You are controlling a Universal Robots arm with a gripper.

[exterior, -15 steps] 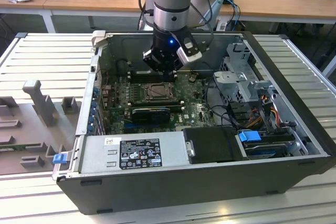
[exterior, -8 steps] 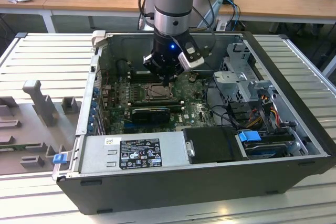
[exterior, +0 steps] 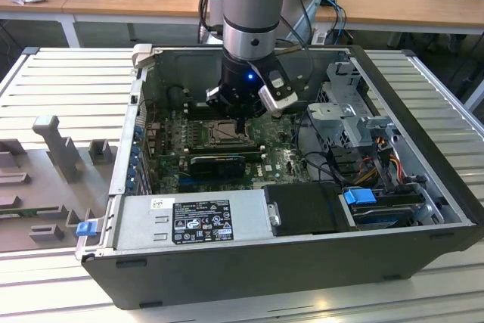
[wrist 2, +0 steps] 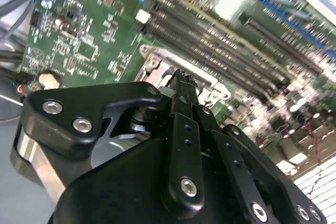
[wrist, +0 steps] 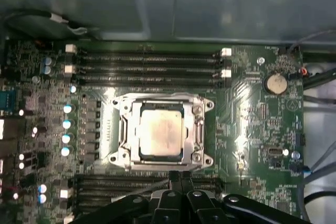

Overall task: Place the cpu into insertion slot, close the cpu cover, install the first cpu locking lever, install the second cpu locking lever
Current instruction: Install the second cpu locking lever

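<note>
1. The open black computer case (exterior: pixel 302 262) lies on its side on a ribbed grey metal surface (exterior: pixel 68 81), with the green motherboard (exterior: pixel 280 160) exposed inside.
2. The grey robot arm (exterior: pixel 253 5) reaches straight down into the case, and its black pincer (exterior: pixel 240 122) hangs just above the socket area of the motherboard.
3. In the first wrist view the small flat square cpu with a pale silver-beige top (wrist: pixel 160 131) sits inside the insertion slot, a square socket with a silvery metal rim (wrist: pixel 122 109).
4. The cpu cover, a thin silvery metal frame with a square cut-out (wrist: pixel 137 148), lies flat around the chip, and the chip's top shows through the opening.
5. The pincer's black fingertips (wrist: pixel 180 178) are pressed together with no gap between them and hold nothing; they stand just beside the edge of the socket that faces the long black memory slots (wrist: pixel 105 184).
6. In the second wrist view the closed fingertips (wrist 2: pixel 182 82) point down at the silvery corner of the socket frame (wrist 2: pixel 152 59).
7. More long black memory slots (wrist: pixel 147 64) run along the far side of the socket, and a round silver coin battery (wrist: pixel 275 83) sits on the board well apart from it.
</note>
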